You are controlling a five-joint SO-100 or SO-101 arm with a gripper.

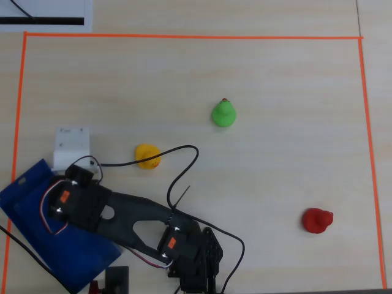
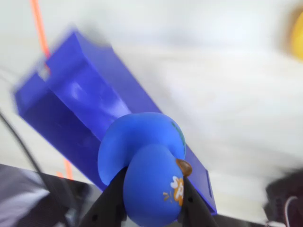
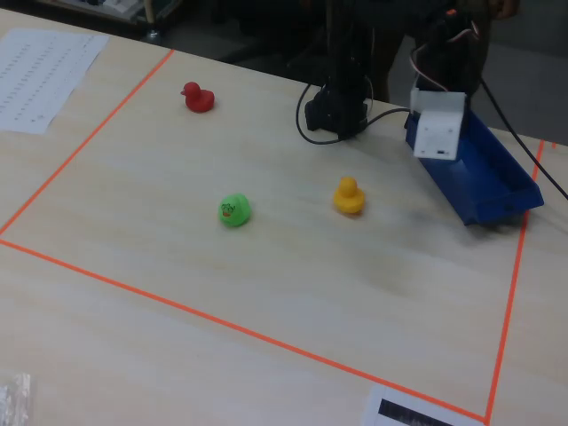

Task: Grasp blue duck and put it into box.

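Here: gripper [image 2: 150,215] clamped on duck [image 2: 144,163], held above box [image 2: 80,101] near its edge | yellow duck [image 1: 147,156] just beside | risk: early release drops duck outside rim; blurred wrist view suggests swing, possible rollout.

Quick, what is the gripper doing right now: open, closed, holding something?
Gripper: closed on the blue duck, above the box in the wrist view.
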